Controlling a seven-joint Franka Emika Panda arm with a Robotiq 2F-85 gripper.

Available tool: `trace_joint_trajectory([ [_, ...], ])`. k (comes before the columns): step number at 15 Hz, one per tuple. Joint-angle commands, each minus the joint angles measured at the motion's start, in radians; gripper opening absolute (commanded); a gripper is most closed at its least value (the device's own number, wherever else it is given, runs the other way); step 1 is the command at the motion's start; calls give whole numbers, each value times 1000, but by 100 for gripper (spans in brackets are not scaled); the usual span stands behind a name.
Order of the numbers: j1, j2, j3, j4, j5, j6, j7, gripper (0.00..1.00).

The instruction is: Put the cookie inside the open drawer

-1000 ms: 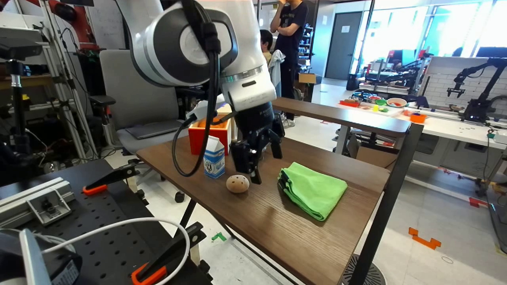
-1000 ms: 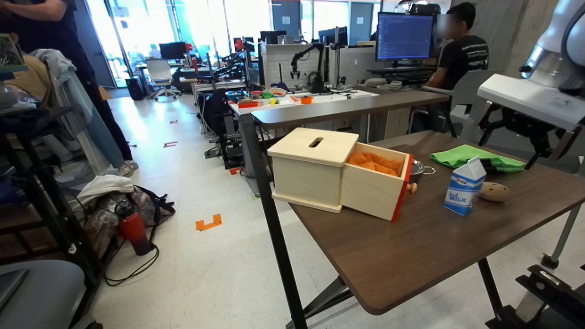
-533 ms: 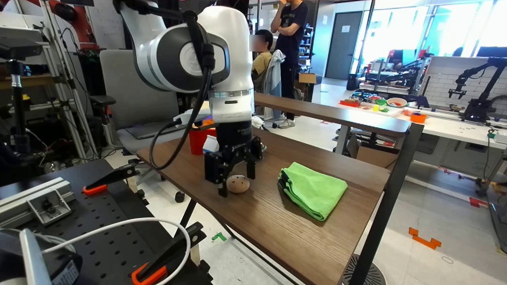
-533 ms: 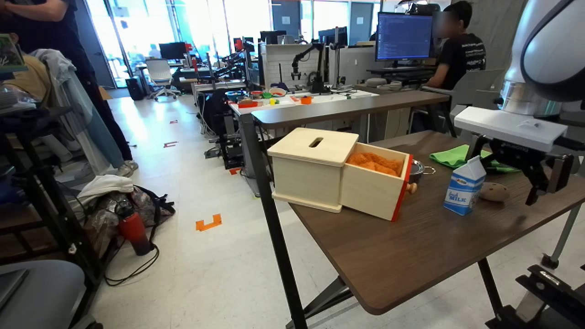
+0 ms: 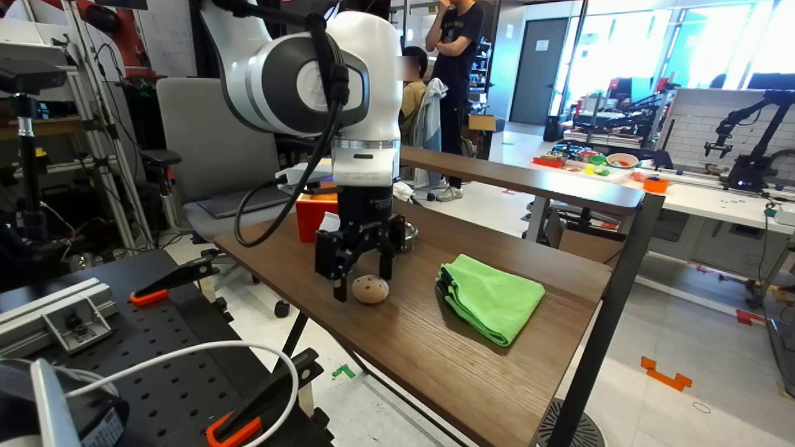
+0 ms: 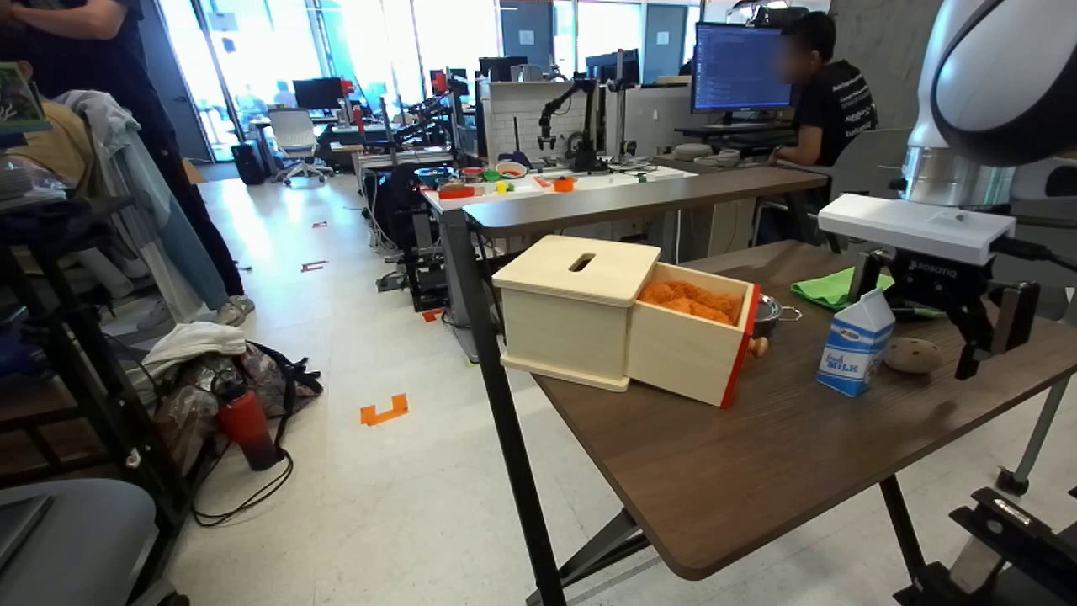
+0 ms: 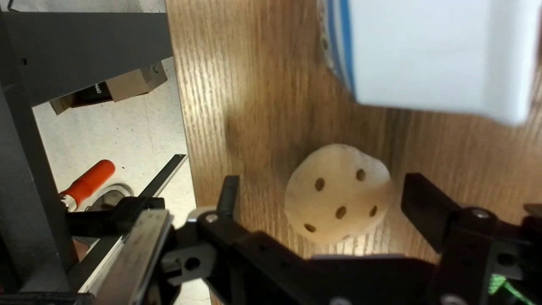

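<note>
The cookie [image 5: 371, 290] is a round tan lump with dark spots, lying on the brown table. It also shows in an exterior view [image 6: 913, 356] behind the milk carton, and in the wrist view [image 7: 334, 199]. My gripper [image 5: 363, 281] points down over the cookie. In the wrist view its fingers [image 7: 322, 186] are spread wide, one on each side of the cookie, with gaps on both sides and nothing held. The open drawer [image 6: 686, 353] sticks out of a pale wooden box and has a red front [image 5: 310, 220]. An orange cloth [image 6: 692, 301] lies inside it.
A blue and white milk carton [image 6: 854, 345] stands close to the cookie and gripper; it shows in the wrist view [image 7: 423, 55]. A folded green cloth [image 5: 494, 298] lies farther along the table. A small metal bowl [image 6: 767, 313] sits beside the drawer front.
My gripper has swung from a tilted pose beside the cookie to upright over it, then shifted slightly towards the milk carton. The cookie has moved very slightly at most.
</note>
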Motion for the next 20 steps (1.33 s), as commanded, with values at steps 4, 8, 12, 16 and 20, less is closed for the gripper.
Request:
trace_joint_trajectory([
  [4, -57, 9, 34, 37, 9, -56, 14, 42],
  [8, -88, -22, 44, 30, 14, -79, 1, 13],
  [12, -122, -173, 85, -25, 29, -130, -45, 3],
  [16, -116, -312, 142, -42, 32, -183, -40, 3],
  [20, -101, -382, 229, -15, 70, -221, -11, 3],
])
